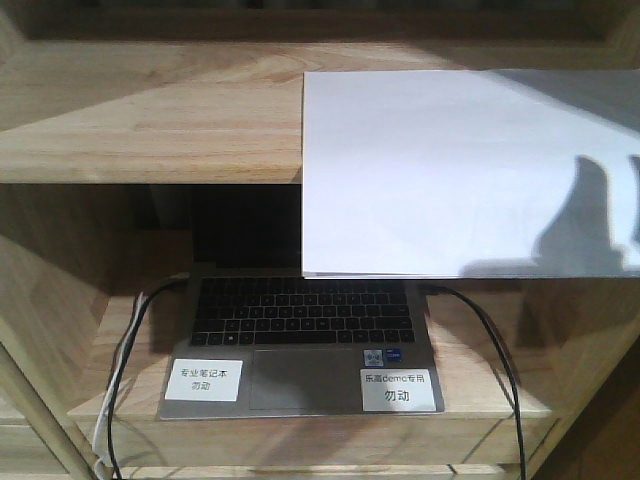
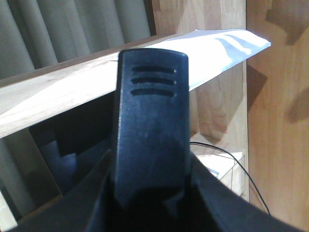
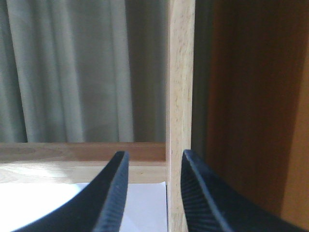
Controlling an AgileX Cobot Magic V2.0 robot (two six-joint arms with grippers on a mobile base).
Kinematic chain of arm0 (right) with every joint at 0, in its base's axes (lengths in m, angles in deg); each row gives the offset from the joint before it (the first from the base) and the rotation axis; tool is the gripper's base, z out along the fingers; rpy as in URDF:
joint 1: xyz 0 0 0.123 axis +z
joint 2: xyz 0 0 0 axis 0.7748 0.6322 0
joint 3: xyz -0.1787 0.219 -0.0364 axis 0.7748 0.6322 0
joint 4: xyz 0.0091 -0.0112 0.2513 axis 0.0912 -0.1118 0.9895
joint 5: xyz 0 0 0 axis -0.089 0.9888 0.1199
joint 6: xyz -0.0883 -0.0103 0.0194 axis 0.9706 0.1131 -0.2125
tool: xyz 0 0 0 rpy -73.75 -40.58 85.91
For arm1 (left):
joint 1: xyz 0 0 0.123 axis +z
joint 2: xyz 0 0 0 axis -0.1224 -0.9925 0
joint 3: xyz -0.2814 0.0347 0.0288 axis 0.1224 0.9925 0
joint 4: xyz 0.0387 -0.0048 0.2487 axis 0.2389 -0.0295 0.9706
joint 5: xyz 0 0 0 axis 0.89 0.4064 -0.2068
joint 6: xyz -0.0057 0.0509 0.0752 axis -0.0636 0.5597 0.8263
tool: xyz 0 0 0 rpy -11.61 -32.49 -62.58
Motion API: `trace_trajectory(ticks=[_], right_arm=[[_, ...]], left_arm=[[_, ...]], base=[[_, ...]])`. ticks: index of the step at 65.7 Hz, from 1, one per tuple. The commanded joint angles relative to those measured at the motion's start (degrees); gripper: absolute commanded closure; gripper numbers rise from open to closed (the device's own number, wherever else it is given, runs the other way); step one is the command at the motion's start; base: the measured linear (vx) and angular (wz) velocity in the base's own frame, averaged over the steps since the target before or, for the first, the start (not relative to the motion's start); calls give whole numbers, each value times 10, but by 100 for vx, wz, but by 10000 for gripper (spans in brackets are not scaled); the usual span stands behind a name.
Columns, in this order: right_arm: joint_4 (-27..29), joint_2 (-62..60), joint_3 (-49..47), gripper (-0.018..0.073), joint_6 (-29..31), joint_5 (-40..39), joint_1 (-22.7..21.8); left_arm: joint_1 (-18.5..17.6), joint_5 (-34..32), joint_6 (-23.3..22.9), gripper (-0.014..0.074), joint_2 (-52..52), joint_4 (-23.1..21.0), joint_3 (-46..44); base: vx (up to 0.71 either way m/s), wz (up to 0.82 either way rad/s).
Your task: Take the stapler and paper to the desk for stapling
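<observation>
- My left pincer (image 2: 152,169) is closed around a long black thing with three little grooves. I think it is the stapler (image 2: 150,125). It sticks out past the pincer tips, so the grip is low on its body.
- I am holding it up in the air in front of the shelf (image 1: 150,120). I think that keeps it safe while the other arm works.
- Under the shelf sits an open laptop (image 1: 300,340) with two white labels (image 1: 204,380) and cables (image 1: 130,330) at its sides. None of it is for this job.
- The paper (image 1: 450,170) lies flat on the right part of the shelf. Its front edge hangs over the shelf edge, which gives a pincer something to pinch.
- A dark pincer shadow (image 1: 590,220) falls on the right side of the paper.
- My right pincer (image 3: 154,154) is partly open and holds nothing. It is still in front of the shelf, short of the paper, and points at a wooden post (image 3: 179,96).
- I cannot see the counter in any view. Both things must go there, and the paper is not picked up yet.
</observation>
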State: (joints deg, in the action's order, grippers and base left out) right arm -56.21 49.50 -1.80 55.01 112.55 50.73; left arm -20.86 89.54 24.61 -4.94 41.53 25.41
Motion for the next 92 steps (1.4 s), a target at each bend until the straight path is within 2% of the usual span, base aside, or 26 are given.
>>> trace_trajectory(ticks=[1,10,21,24,32,36,42,45,49,58,64,67,72,86,92], right_arm=[[-5,7,-16,269,3,-40,-3],[-5,7,-16,132,3,-40,-3],[-7,7,-16,-125,3,-40,-3],[-8,7,-16,-172,3,-40,-3],[-12,7,-16,-162,3,-44,-3],[-10,7,-16,-156,-28,-59,-3],[-10,7,-16,-147,-133,-105,-3],[-11,7,-16,-144,-212,-132,-3],[-18,7,-16,-141,-330,-161,-3],[-59,7,-16,-126,-661,-200,-3],[-97,7,-16,-116,-832,-208,-3],[-116,7,-16,-111,-887,-214,-3],[-145,7,-14,-104,-928,-231,-3],[-164,5,-7,-94,-929,-261,22],[-158,-13,44,-91,-929,-308,42]], left_arm=[[-1,-66,1,603,-12,-14,-13],[-1,-66,1,603,-12,-14,-13],[-1,-66,1,603,-12,-14,-13],[-1,-66,1,603,-12,-14,-13],[-1,-66,1,603,-12,-14,-13],[-1,-66,1,603,-12,-14,-13],[-1,-66,1,603,-12,-14,-13],[-1,-66,1,603,-12,-14,-13],[-1,-66,1,603,-12,-14,-13],[-1,-66,1,603,-12,-14,-13],[-1,-66,1,603,-12,-14,-13],[-1,-66,1,603,-12,-14,-13],[-1,-66,1,603,-12,-14,-13],[-1,-66,1,603,-12,-14,-13],[-1,-66,1,603,-12,-14,-13]], base=[[0,0],[0,0],[0,0],[0,0],[0,0],[0,0],[0,0],[0,0],[0,0],[0,0],[0,0],[0,0],[0,0],[0,0],[0,0]])
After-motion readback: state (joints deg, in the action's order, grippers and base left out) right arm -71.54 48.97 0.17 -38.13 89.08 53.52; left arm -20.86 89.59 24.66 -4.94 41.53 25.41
